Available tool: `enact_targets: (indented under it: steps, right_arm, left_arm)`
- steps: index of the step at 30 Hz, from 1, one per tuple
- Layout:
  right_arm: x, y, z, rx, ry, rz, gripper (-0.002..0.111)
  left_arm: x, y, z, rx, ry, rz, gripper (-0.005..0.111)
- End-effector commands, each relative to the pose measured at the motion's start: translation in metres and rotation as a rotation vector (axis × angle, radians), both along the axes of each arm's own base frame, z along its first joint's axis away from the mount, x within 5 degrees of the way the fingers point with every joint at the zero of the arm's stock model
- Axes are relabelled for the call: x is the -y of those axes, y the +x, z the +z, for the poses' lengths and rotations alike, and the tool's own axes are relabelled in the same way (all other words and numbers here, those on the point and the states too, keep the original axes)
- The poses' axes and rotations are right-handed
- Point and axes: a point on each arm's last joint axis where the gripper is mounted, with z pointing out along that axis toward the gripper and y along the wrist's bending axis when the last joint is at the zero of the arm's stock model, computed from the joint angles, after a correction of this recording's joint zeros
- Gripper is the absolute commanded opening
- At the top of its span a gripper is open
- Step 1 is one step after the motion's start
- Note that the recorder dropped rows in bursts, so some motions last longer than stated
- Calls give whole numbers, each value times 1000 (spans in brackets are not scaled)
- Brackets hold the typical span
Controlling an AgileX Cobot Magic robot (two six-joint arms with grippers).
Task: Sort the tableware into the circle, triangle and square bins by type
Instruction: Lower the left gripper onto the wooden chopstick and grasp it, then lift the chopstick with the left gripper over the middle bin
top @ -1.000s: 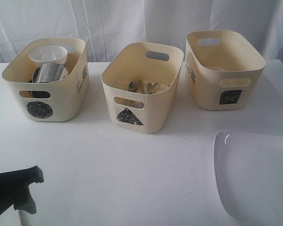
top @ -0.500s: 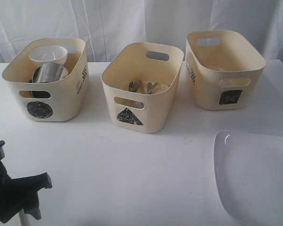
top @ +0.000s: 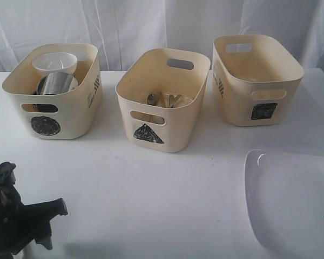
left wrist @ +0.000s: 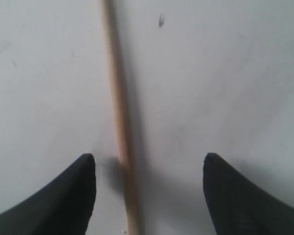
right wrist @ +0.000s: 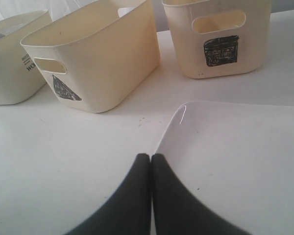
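A wooden chopstick (left wrist: 118, 112) lies on the white table between the fingers of my left gripper (left wrist: 149, 159), which is open just above it; neither finger touches it. My left arm (top: 19, 224) hides that chopstick in the exterior view. The circle bin (top: 75, 110) holds a small white bowl (top: 54, 63) and a steel mug (top: 56, 83). Steel cutlery (top: 162, 100) lies in the triangle bin (top: 173, 129). The square bin (top: 256, 102) stands on the right. My right gripper (right wrist: 151, 156) is shut and empty at the near rim of the large white plate (right wrist: 235, 161).
The three bins stand in a row along the back of the table (top: 151, 205), before a white curtain (top: 151, 21). The plate (top: 291, 199) fills the front right corner.
My left arm has moved to the right and further into view at the front left of the exterior view. The bins, plate and right arm have stayed put.
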Motion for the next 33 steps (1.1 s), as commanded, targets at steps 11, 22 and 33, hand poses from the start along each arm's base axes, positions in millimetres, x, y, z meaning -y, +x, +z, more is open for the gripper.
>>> enact_targets:
  steps: [11,22,33]
  right_arm:
    - [0,0,-1,2,2,-8,0]
    - [0,0,-1,2,2,-8,0]
    - [0,0,-1,2,2,-8,0]
  left_arm:
    - [-8,-14,-19,-27,10,43,16]
    - [-3,0,6,102,4,-97,0]
    - [11,68,131,694,191,-455,0]
